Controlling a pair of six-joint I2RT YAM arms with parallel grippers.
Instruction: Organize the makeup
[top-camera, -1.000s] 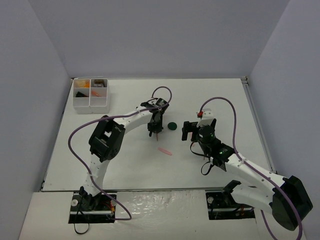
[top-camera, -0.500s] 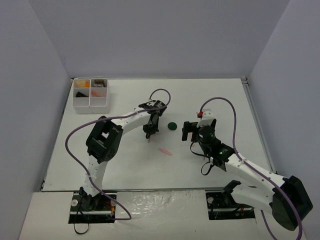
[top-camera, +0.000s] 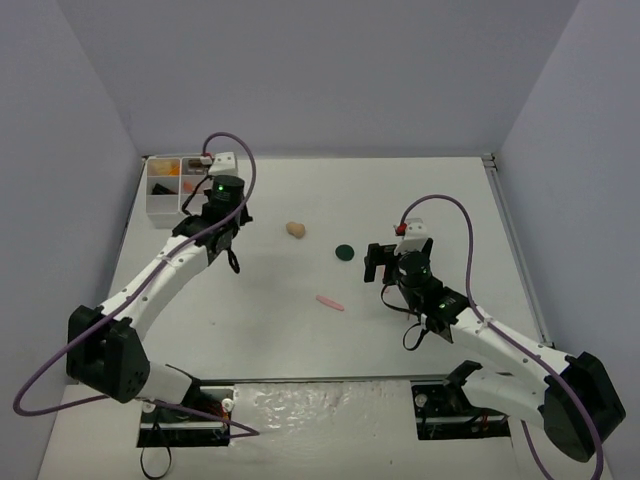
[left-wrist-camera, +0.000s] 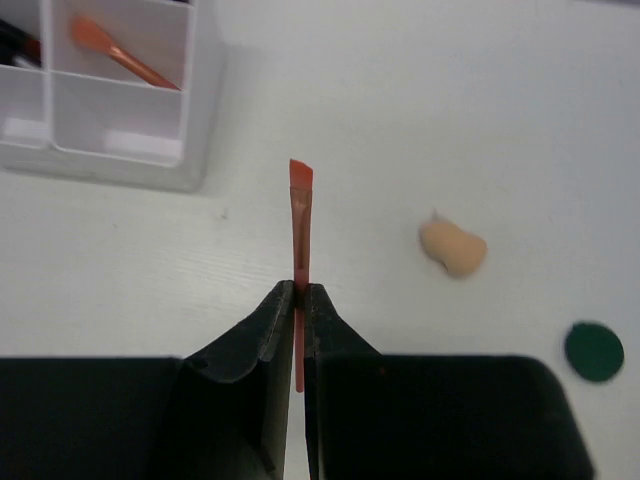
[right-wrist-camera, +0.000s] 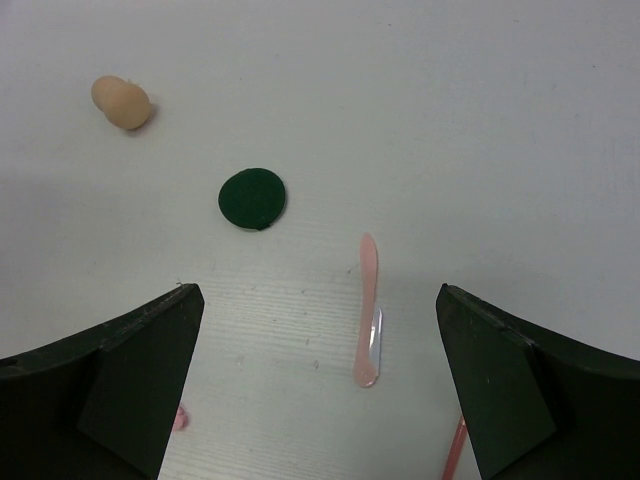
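Note:
My left gripper (top-camera: 224, 218) (left-wrist-camera: 298, 292) is shut on a thin orange-red makeup brush (left-wrist-camera: 301, 225), held just right of the white compartment box (top-camera: 181, 208) (left-wrist-camera: 120, 165). The brush's angled tip points forward past the fingers. A beige sponge (top-camera: 295, 229) (left-wrist-camera: 452, 248) (right-wrist-camera: 121, 102) lies mid-table. Beside it is a dark-green round compact (top-camera: 345, 252) (right-wrist-camera: 252, 198). A pink spatula-like stick (top-camera: 330, 302) (right-wrist-camera: 367, 310) lies in front of my right gripper (top-camera: 384, 266) (right-wrist-camera: 315, 330). That gripper is open and empty above the table.
The box at the back left holds orange and dark items, among them an orange brush (left-wrist-camera: 120, 55). A thin pink stick end (right-wrist-camera: 455, 450) and a small pink bit (right-wrist-camera: 180, 418) show low in the right wrist view. Grey walls enclose the table.
My left arm has swung from the table's middle to the back left near the box, its gripper closing on the brush. The sponge is now uncovered. The right arm has not moved.

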